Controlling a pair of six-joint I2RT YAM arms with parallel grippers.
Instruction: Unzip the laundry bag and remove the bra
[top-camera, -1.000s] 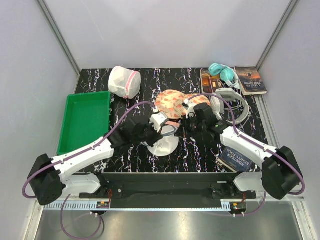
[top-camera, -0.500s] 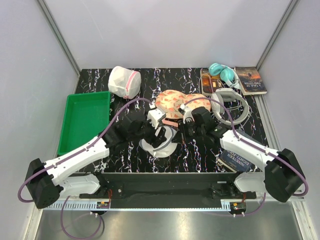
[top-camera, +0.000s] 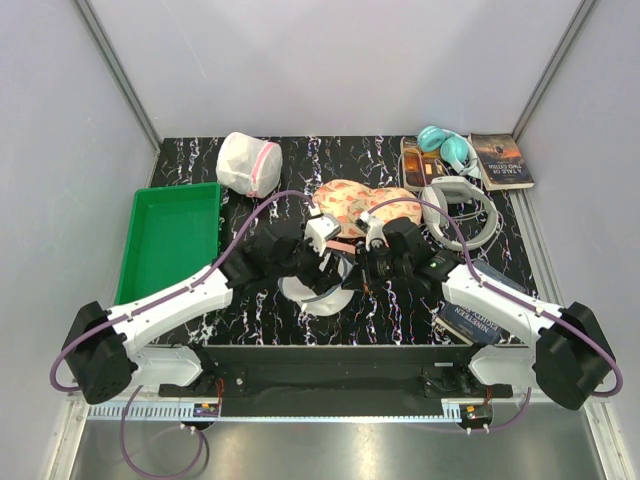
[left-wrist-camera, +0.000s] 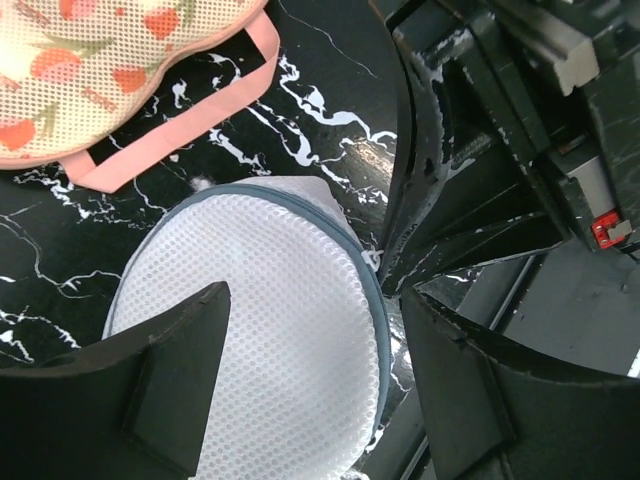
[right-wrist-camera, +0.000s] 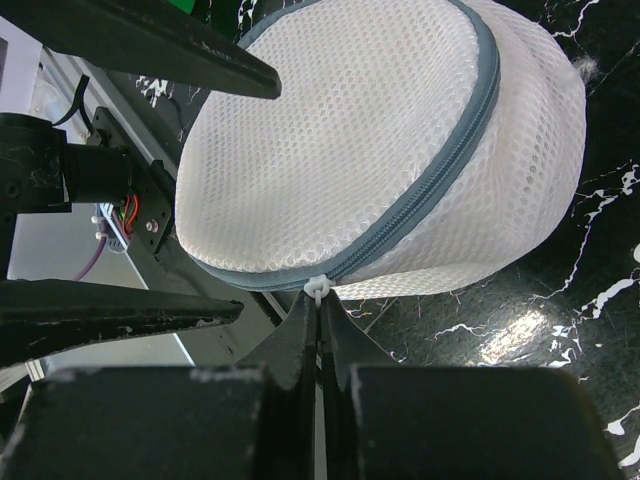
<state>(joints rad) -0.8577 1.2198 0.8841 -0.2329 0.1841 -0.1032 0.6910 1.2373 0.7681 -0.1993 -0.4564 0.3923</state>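
Observation:
The laundry bag (top-camera: 312, 296) is a round white mesh dome with a grey zip band, lying at the table's near middle. It fills the left wrist view (left-wrist-camera: 270, 320) and the right wrist view (right-wrist-camera: 370, 150). My left gripper (left-wrist-camera: 320, 375) hovers open over the bag's top, one finger on each side, holding nothing. From the bag's right side, my right gripper (right-wrist-camera: 320, 320) is shut on the small white zip pull (right-wrist-camera: 317, 289) at the grey band. The zip looks shut along its visible length. The bra is in view.
The pink-orange floral two-cup bra (top-camera: 355, 203) with a pink strap (left-wrist-camera: 190, 130) lies just behind the bag. A green tray (top-camera: 170, 240) stands at the left, a pink-trimmed mesh pouch (top-camera: 248, 163) at the back left. Headphones (top-camera: 447, 148), a white headset (top-camera: 460, 210) and books (top-camera: 500, 160) fill the right.
My left gripper has gone from shut to open and moved a little back and right over the bag. The right gripper has stayed shut at the zip, shifting slightly left.

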